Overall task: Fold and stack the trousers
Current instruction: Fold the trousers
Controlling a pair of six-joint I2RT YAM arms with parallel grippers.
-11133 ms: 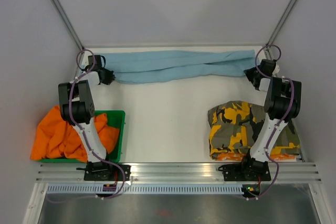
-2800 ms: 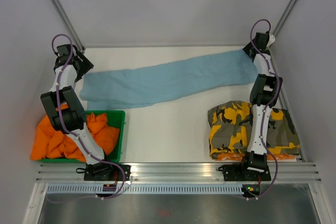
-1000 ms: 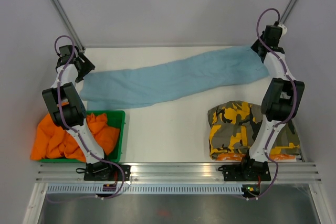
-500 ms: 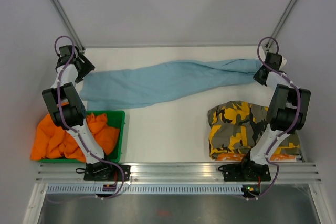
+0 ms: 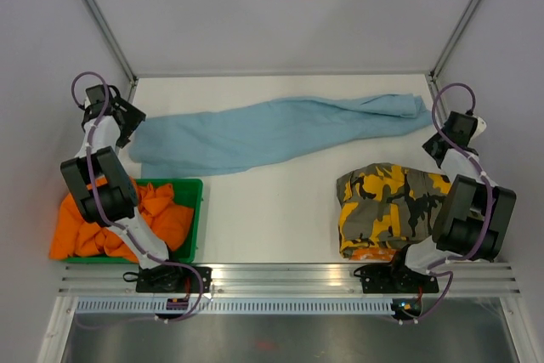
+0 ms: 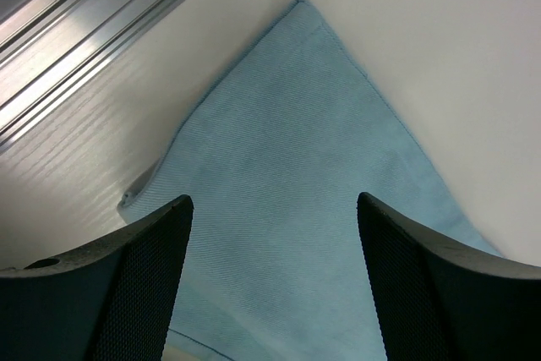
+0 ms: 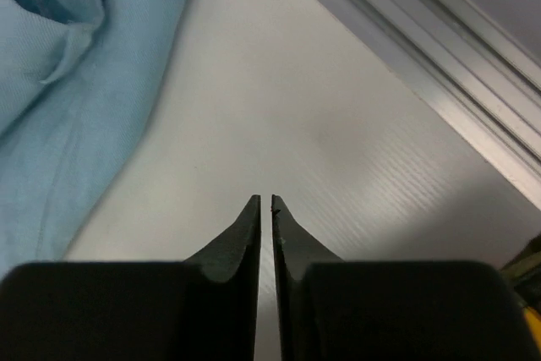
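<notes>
The right arm (image 5: 466, 210) covers the right side of the folded camouflage trousers (image 5: 387, 201), so that edge of the pile cannot be seen, and a sliver of orange cloth (image 5: 367, 253) shows beneath the pile's near edge (what it belongs to cannot be told). The orange trousers (image 5: 89, 225) are heaped in a green bin (image 5: 198, 210) and spill over its left side, partly behind the left arm; whether they are one garment or several is unclear. The light-blue trousers (image 5: 272, 129) lie flat across the far half of the table (image 5: 272, 210), running from the left edge to the far right corner, where the end is bunched. In the left wrist view only one end of them shows, its edge facing the aluminium rail (image 6: 93, 31), the rest cut off by the frame. The left gripper (image 6: 272, 205) hangs over that end with its fingers spread wide, holding nothing. The right gripper (image 7: 265, 200) has its fingers drawn almost together, a thin slit between them, gripping nothing; it hangs over bare table, apart from the blue cloth and near the right rail (image 7: 439, 40). The middle of the table, between the bin and the camouflage pile, is uncovered.
</notes>
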